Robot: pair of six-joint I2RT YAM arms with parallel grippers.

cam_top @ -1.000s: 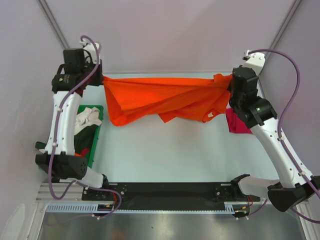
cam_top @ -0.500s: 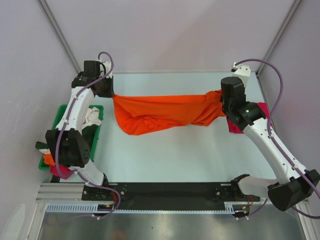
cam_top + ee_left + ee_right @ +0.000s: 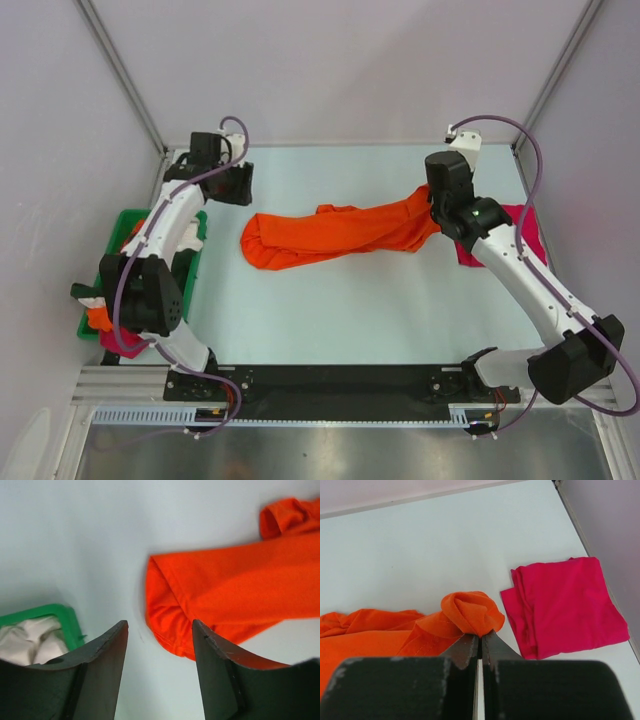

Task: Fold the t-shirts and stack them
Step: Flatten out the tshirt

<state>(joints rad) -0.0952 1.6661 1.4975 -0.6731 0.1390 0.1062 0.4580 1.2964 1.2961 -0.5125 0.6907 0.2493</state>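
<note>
A bright orange t-shirt (image 3: 330, 232) lies bunched in a long band across the middle of the table. My right gripper (image 3: 433, 207) is shut on its right end; in the right wrist view the orange cloth (image 3: 470, 612) curls up just past the pinched tips of that gripper (image 3: 480, 636). My left gripper (image 3: 240, 186) stands open above the table, up and left of the shirt's left end. The left wrist view shows nothing between the left gripper's (image 3: 160, 625) fingers, with the orange t-shirt's hem (image 3: 225, 590) lying beyond them. A folded magenta-red t-shirt (image 3: 565, 605) rests at the right, partly under the right arm (image 3: 525, 232).
A green bin (image 3: 122, 226) stands at the table's left edge, its corner (image 3: 60, 614) close to my left fingers. It holds a cream cloth (image 3: 30, 640) and other coloured cloths. Grey walls close in the back and both sides.
My left gripper has opened and let go of the orange t-shirt's left end. The shirt, held stretched in the air before, now lies slack on the table. Both arms came inward and down.
</note>
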